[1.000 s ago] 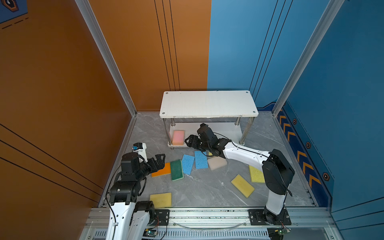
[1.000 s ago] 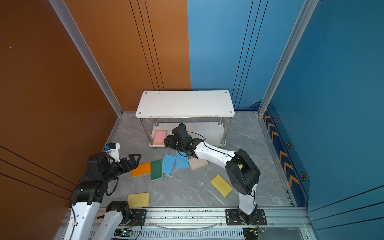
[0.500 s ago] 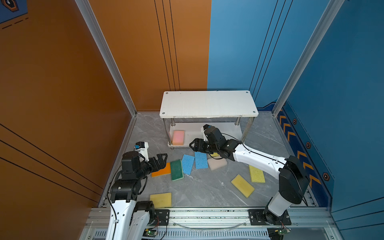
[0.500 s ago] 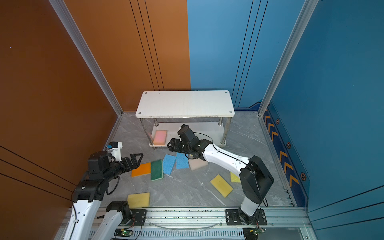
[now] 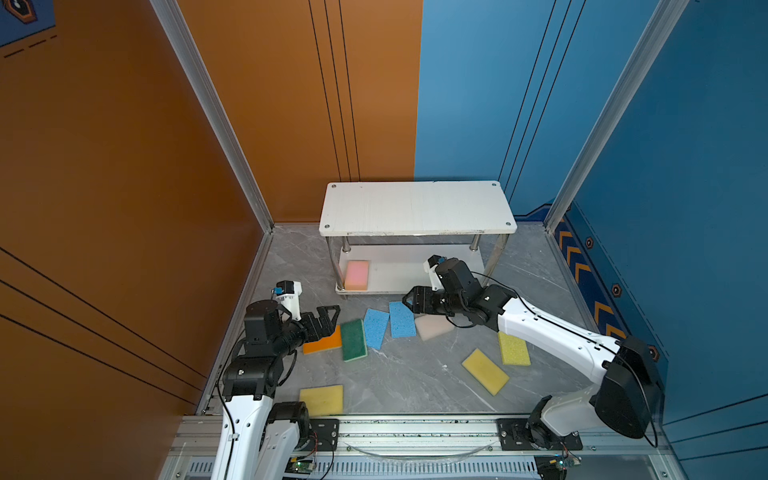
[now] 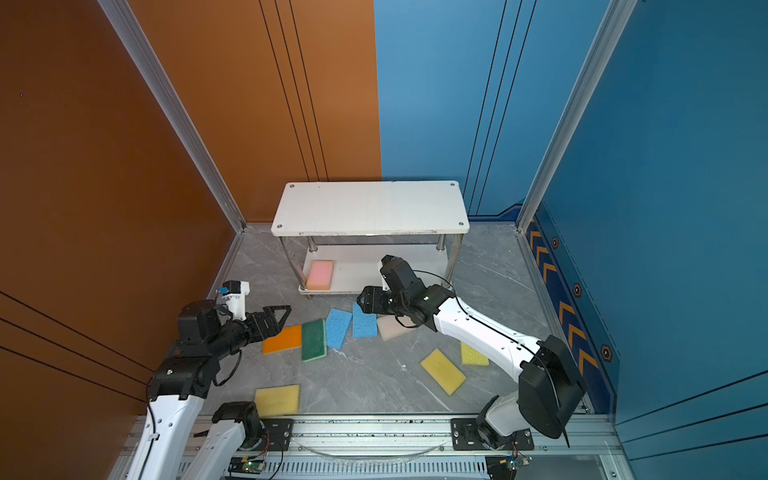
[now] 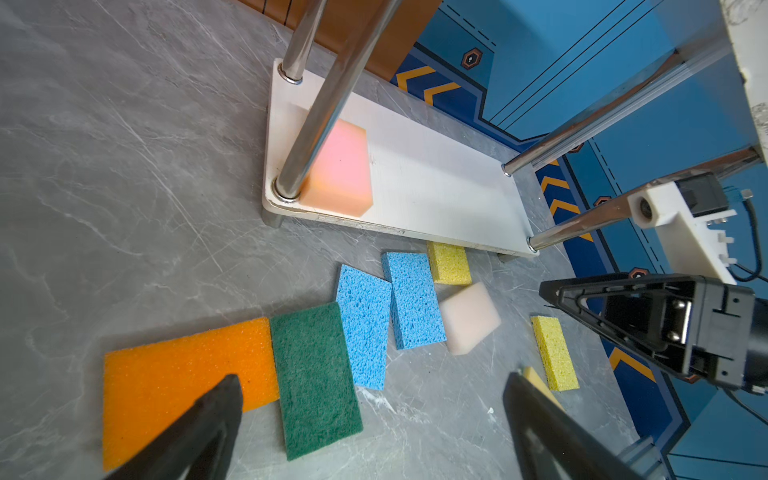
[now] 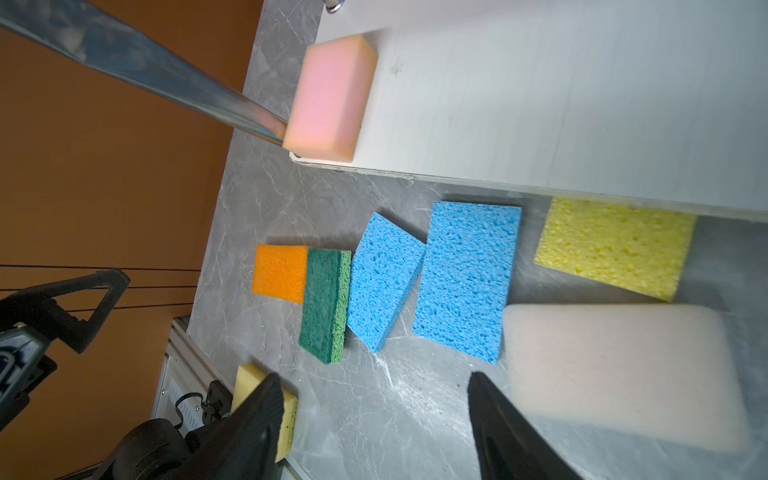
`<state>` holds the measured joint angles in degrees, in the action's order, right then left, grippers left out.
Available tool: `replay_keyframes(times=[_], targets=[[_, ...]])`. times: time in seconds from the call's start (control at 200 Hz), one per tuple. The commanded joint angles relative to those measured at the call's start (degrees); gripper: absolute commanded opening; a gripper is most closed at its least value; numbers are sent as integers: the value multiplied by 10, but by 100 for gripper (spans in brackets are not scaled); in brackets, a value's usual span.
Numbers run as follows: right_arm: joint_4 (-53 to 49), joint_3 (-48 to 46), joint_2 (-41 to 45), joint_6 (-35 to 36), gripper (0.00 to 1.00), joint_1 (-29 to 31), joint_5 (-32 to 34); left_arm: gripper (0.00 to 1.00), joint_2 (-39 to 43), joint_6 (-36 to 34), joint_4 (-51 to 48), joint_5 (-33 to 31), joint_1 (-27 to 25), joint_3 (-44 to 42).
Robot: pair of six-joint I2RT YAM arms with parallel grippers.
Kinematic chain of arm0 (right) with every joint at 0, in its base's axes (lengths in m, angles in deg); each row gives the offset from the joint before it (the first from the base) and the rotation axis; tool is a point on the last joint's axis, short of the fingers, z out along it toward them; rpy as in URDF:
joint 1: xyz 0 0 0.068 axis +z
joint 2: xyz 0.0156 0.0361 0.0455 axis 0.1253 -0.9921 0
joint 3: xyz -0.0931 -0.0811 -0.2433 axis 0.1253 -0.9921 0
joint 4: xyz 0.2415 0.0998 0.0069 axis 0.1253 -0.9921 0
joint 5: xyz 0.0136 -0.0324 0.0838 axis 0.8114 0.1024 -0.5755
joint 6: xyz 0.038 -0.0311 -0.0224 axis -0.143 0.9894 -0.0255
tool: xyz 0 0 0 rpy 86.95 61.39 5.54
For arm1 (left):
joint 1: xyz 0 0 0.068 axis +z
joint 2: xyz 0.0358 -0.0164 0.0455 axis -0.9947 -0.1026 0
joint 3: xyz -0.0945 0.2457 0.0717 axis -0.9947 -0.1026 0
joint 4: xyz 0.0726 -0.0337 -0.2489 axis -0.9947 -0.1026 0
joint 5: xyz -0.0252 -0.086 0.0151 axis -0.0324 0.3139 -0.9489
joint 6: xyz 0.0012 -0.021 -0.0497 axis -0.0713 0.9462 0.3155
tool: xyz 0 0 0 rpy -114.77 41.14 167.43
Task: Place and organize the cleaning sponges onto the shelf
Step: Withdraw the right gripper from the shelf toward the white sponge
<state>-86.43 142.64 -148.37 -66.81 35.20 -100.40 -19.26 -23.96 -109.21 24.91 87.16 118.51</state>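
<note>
Right wrist view: my right pincer (image 8: 372, 376) stands apart, empty. Step: fetching. Next, lower onto a blue sponge (image 8: 465, 278), then clamp.

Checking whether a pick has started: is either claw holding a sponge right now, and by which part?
Nothing is held. The left claw and the right claw are both open and empty.
</note>
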Motion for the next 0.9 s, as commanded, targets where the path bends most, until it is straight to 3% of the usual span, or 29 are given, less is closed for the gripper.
replay_keyframes(times=[0.0,0.385,0.566,0.741,0.896], targets=[[-31,-41,52,10,72,-17,8,98,-5,-3,22,37,-6,-12],[-124,-147,205,15,76,-100,8,98,-28,3,33,51,-101,-14],[-208,-147,202,39,77,-110,-9,98,-62,21,35,26,-187,-14],[-273,-123,163,84,76,-112,5,98,-91,83,86,-15,-254,-40],[-207,-146,133,18,75,-108,8,98,-104,142,167,-26,-284,-80]])
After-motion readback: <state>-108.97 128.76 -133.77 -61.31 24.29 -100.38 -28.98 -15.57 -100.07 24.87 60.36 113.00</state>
